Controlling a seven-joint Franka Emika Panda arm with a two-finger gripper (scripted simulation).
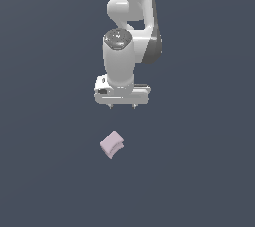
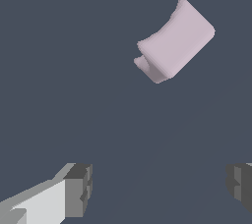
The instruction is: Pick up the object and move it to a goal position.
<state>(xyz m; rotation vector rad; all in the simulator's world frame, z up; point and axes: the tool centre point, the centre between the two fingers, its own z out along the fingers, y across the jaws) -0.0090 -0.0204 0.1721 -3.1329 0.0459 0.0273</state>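
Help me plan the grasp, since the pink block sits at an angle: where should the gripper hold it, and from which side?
Come from above. Grip the pink block across its two flat parallel sides, avoiding the curved notch. It lies turned on the floor, apart from the open gripper, so the wrist probably needs rotating to line the fingers up with those faces.

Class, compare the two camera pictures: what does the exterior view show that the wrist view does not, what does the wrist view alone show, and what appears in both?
Only the exterior view shows the white arm and the whole pincer apart from the object. Only the wrist view shows the dark finger pads close up, set wide apart with nothing between them. Both show the pale pink-lilac object, with its curved notch, lying on the dark floor.
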